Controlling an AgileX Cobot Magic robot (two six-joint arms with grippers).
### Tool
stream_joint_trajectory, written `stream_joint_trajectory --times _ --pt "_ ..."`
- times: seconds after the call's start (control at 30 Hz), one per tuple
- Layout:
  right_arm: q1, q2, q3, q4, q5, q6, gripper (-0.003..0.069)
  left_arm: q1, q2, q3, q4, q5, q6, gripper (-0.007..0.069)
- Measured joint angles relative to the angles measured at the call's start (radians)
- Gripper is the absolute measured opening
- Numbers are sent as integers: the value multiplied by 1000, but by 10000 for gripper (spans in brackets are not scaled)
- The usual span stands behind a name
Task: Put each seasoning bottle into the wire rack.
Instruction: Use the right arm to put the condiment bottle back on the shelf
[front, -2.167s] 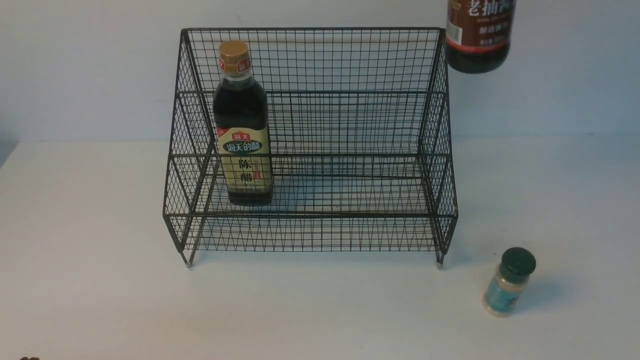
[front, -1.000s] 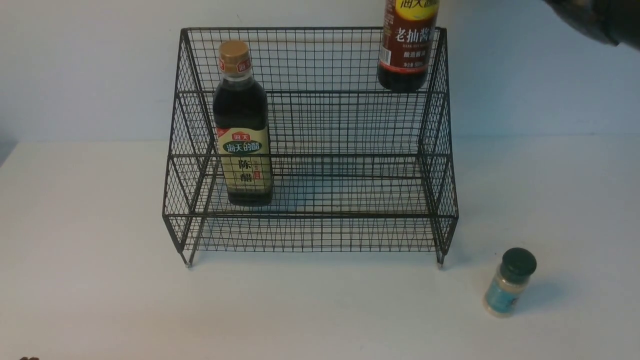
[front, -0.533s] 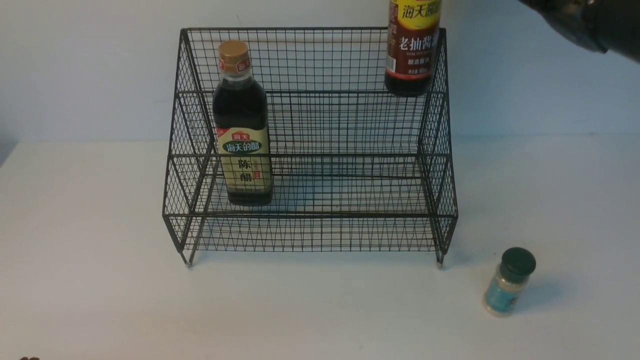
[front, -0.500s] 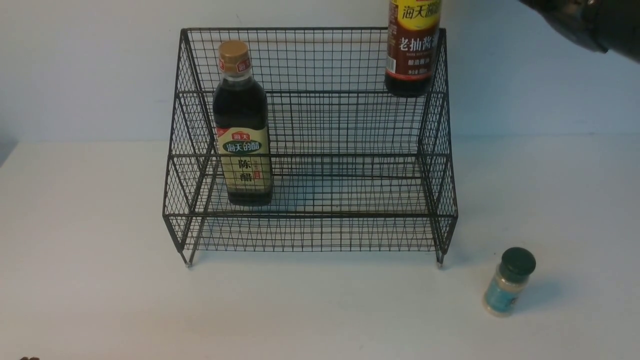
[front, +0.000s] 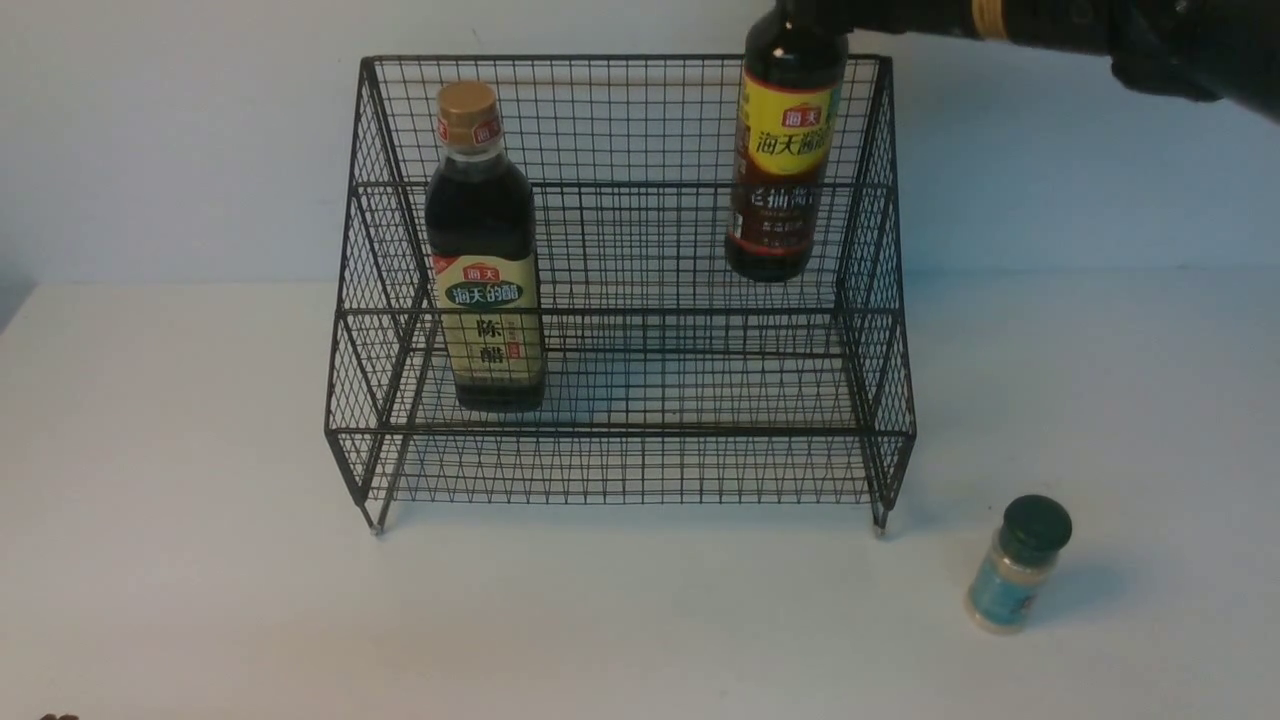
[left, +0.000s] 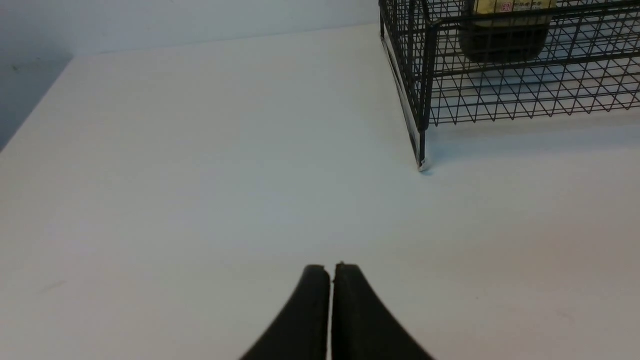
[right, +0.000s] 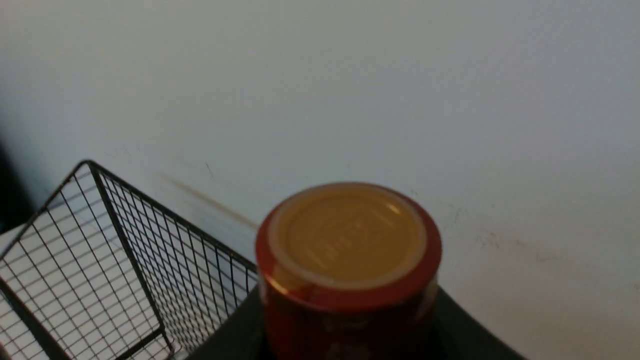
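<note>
The black wire rack stands mid-table. A dark vinegar bottle with a gold cap stands upright on its floor at the left; its base shows through the mesh in the left wrist view. My right gripper is shut on the neck of the brown bottle with the yellow label, which hangs upright inside the rack's right end, its base still well above the rack's floor. Its cap fills the right wrist view. The green-capped shaker stands on the table right of the rack. My left gripper is shut and holds nothing.
The white table meets a pale wall behind the rack. The rack's right side wall is close beside the hanging bottle. The rack's front left foot is ahead of my left gripper. My right arm reaches in from the upper right.
My right gripper has come down and slightly left, lowering the yellow-label bottle from above the rack's top edge into its right end. The left gripper, vinegar bottle and shaker have not moved.
</note>
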Motion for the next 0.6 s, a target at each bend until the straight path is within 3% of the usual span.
stream_joint_trajectory --times 0.6 --pt "-2 1 0 0 11 52 274 0 0 0 0 0 0 -5"
